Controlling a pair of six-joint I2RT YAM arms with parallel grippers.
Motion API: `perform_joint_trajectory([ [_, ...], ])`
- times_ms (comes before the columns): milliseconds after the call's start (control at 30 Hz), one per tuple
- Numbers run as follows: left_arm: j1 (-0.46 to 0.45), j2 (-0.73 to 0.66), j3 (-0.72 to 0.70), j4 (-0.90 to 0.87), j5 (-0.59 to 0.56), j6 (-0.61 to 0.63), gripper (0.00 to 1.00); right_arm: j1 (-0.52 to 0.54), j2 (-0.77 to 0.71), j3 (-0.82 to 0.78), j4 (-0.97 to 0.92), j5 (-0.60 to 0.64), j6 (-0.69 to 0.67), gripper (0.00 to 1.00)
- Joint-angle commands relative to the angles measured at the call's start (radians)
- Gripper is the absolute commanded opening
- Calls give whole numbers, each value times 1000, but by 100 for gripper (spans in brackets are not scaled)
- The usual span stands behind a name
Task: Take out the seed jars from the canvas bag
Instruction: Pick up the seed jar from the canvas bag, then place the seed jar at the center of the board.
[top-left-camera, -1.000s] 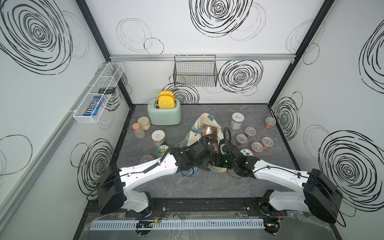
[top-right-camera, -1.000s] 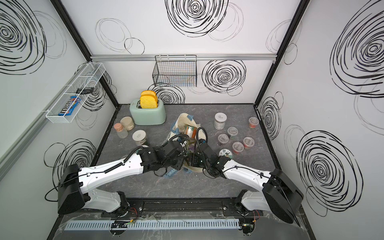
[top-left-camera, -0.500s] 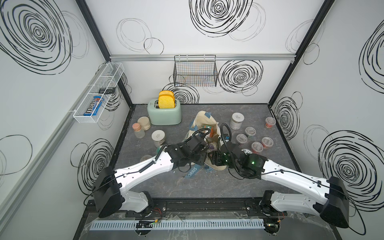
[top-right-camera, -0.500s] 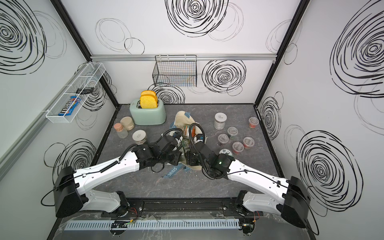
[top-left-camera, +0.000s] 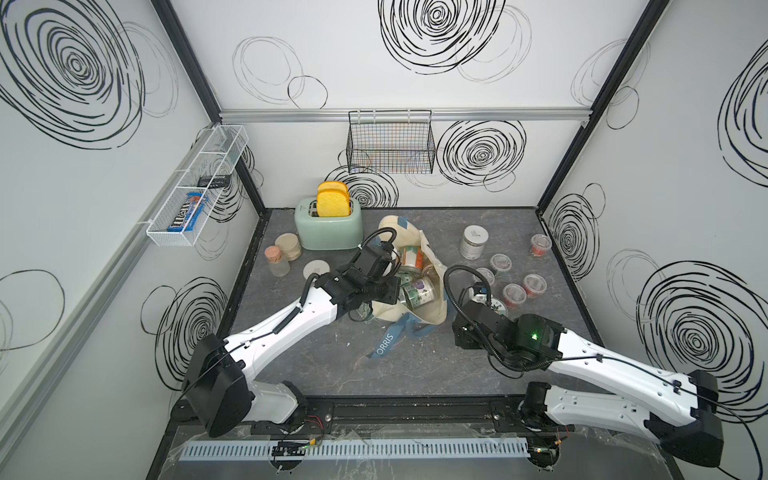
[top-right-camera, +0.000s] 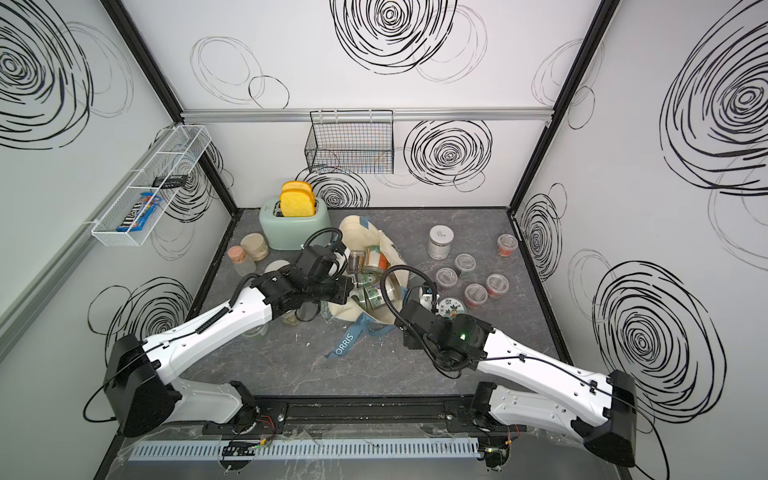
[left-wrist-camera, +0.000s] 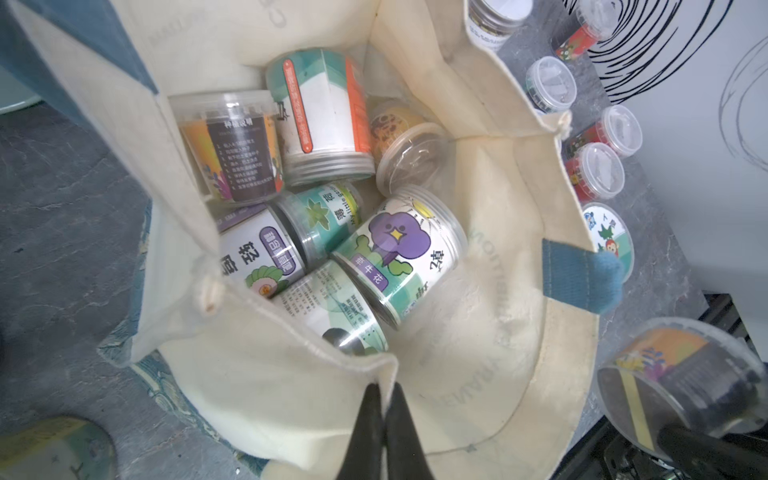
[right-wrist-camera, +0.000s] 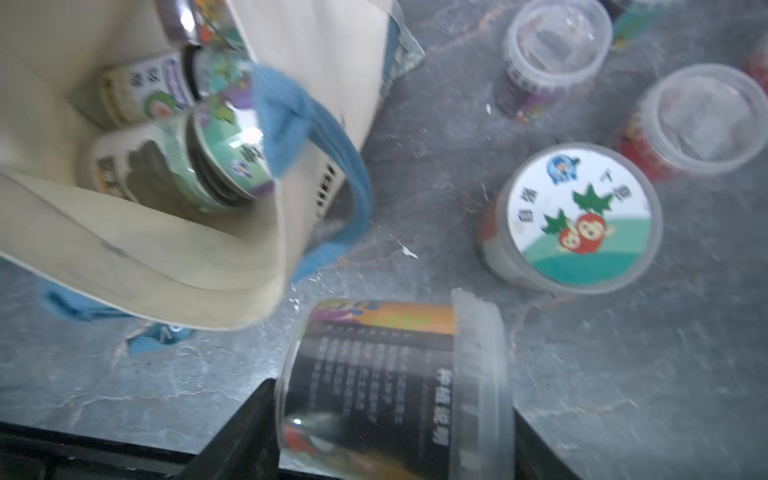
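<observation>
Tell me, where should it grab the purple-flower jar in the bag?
Probably across its round middle, coming from above through the open mouth of the canvas bag: the purple-flower jar lies on its side atop the other jars, nothing covering it.

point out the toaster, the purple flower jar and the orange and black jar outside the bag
toaster (top-left-camera: 328, 233): in a top view, mint front wall
purple flower jar (left-wrist-camera: 397, 237): left wrist view, flower on label
orange and black jar (right-wrist-camera: 365, 382): right wrist view, dark label
</observation>
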Motion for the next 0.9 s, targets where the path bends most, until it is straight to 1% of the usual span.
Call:
perform_joint_trajectory([
  [0,41,11,1,22,3,39,5,32,23,-34,-225,41,182,68],
  [100,90,9,-13,46,36,41,5,34,55,-59,-222,39,184,69],
  [233,115,1,-17,55,58,47,5,30,154,-42,-237,87,208,69],
  [367,124,-17,-26,58,71,49,5,28,292,-23,-273,141,240,69],
  [500,132,-40,-39,60,79,46,5,26,469,29,-394,175,319,70],
  [600,130,-50,-45,63,87,41,5,28,552,29,-380,174,286,70],
  [733,129,-58,-55,63,88,41,5,32,625,23,-321,160,242,70],
  [867,128,-66,-65,63,88,39,5,29,676,29,-314,213,229,70],
])
